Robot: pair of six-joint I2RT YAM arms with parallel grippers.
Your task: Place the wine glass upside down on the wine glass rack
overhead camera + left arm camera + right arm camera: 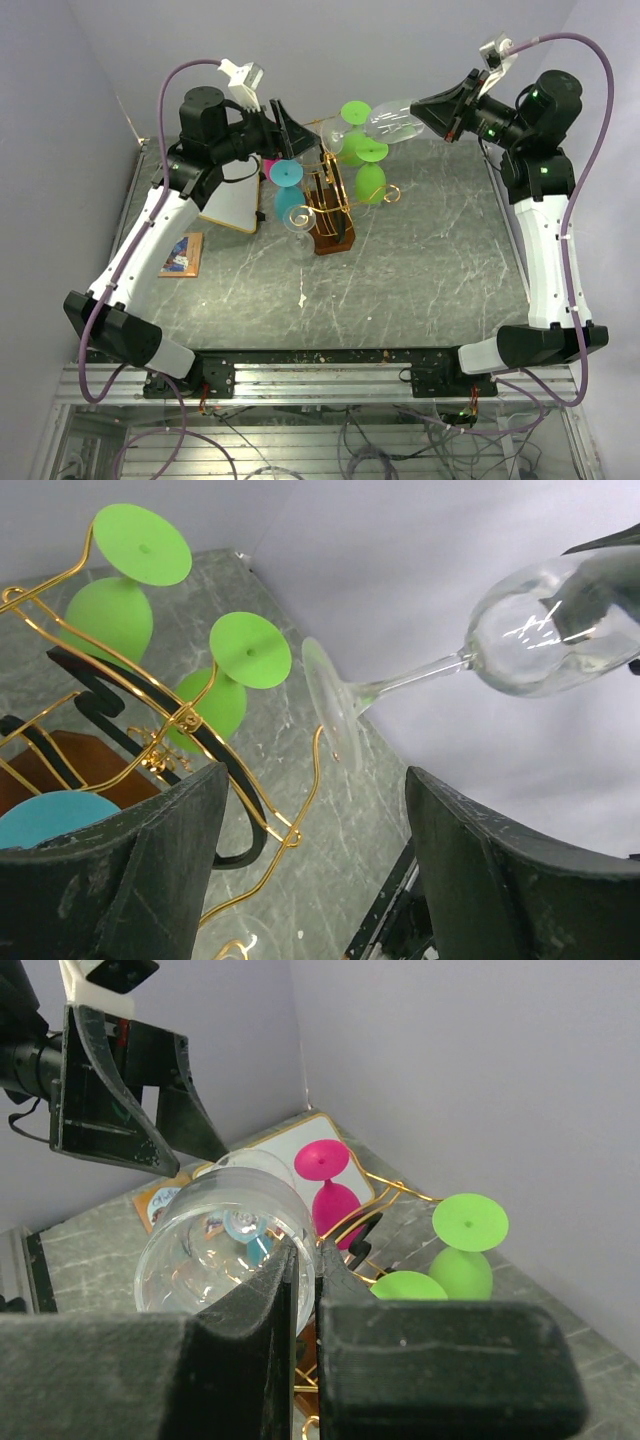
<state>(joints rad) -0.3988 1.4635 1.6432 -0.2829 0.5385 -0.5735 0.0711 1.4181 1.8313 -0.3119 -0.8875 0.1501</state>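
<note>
- Two arms lean in over the far half of the bench, one on each side of the rack.
- Left arm rises from the near left corner, and its wrist turns right toward the rack. The left gripper hangs just beside the rack's upper wires.
- Its own camera shows the fingers spread wide with nothing between them. It looks out past them at the gold wire.
- That camera shows the wine glass side on. It is in the air, lying nearly level, with its foot toward the rack and just beside a gold wire end. Whether they touch cannot be told.
- The top view shows a white board and a small card lying on the bench left of the rack.
- A pink glass and a teal glass hang upside down on the rack's left side, and two green glasses on its right.
- Right arm stands up from the near right corner. It bends left at the elbow, and the right gripper points at the rack's top.
- The right wrist camera shows the hold: those fingers sit close together, pinching the wall of the clear bowl.
</note>
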